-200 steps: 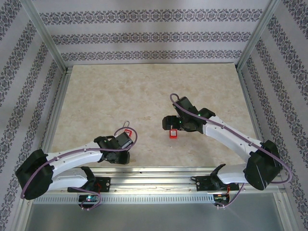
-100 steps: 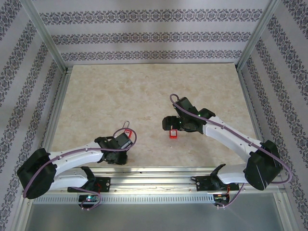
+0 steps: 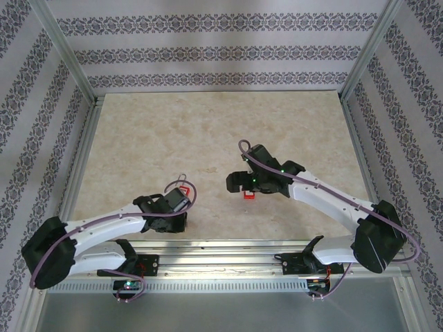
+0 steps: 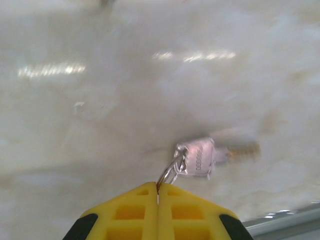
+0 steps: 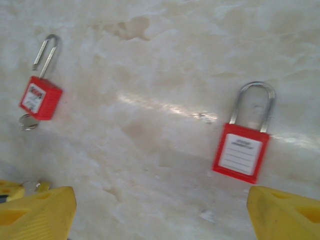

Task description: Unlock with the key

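Marble tabletop (image 3: 208,131). I see left gripper (image 4: 158,194) clenched on key (image 4: 197,159) by its ring, blade pointing right of fingertips. Right gripper (image 5: 160,202) released; padlock (image 5: 241,151) just ahead, shackle pointing away.

Right pincer (image 5: 160,212) spread wide; near padlock (image 5: 241,156) lies flat at right; far padlock (image 5: 40,98) left.

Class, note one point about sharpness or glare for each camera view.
Left wrist view: the silver key is smeared by blur, while the yellow left pincer shut on its metal key ring looks crisp; right wrist view: a glare streak crosses the pale marble table, and the nearer red padlock is slightly soft; top external view: even light, sharp.
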Motion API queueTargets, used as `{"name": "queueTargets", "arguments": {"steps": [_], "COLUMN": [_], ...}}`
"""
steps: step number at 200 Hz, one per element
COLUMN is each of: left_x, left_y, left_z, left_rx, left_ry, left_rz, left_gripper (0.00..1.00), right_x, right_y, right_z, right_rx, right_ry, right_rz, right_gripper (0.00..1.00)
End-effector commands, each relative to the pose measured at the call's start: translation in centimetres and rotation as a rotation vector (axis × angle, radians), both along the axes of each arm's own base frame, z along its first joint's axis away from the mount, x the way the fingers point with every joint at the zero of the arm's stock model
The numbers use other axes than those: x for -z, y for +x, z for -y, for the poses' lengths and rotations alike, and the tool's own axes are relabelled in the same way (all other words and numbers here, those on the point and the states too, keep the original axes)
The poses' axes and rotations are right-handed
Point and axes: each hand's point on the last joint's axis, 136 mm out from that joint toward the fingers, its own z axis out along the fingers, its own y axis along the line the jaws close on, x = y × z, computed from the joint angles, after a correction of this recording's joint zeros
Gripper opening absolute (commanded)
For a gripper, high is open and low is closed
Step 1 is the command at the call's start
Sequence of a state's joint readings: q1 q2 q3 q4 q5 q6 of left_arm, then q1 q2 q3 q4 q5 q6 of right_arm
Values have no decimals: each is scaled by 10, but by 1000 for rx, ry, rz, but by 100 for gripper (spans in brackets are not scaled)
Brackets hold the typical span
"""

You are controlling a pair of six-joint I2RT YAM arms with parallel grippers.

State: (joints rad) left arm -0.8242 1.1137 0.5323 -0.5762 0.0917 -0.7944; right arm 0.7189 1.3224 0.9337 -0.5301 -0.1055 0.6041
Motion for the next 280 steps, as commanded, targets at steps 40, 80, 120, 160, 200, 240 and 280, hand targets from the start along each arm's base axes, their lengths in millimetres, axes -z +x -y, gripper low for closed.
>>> {"name": "queueTargets", "arguments": {"steps": [40, 80, 120, 160, 200, 240, 280], "left_x": [-40, -51, -73, -101, -143, -173, -183], "left_y": [19, 20, 32, 42, 56, 72, 94], "left_z": [11, 14, 27, 38, 51, 66, 87], "left_rx": [-77, -87, -60, -38, 26, 90, 153], "left_ry": [-178, -223, -298, -325, -342, -400, -395], "left_rz": [163, 192, 269, 311, 391, 533, 623], "left_gripper": [0, 0, 0, 0, 0, 0, 0], "right_x": [16, 33, 24, 22, 25, -5, -28], "right_y": [-26, -34, -42, -50, -38, -17, -1], "right_z": [-54, -63, -100, -98, -88, -86, -74], "right_rx": [-38, -4, -85, -206, -107, 39, 186], "right_ry": [220, 255, 357, 354, 415, 600, 779], "right_rz": [-99, -173, -182, 7, 18, -46, -102], "right_gripper": [88, 88, 84, 78, 73, 79, 83]}}
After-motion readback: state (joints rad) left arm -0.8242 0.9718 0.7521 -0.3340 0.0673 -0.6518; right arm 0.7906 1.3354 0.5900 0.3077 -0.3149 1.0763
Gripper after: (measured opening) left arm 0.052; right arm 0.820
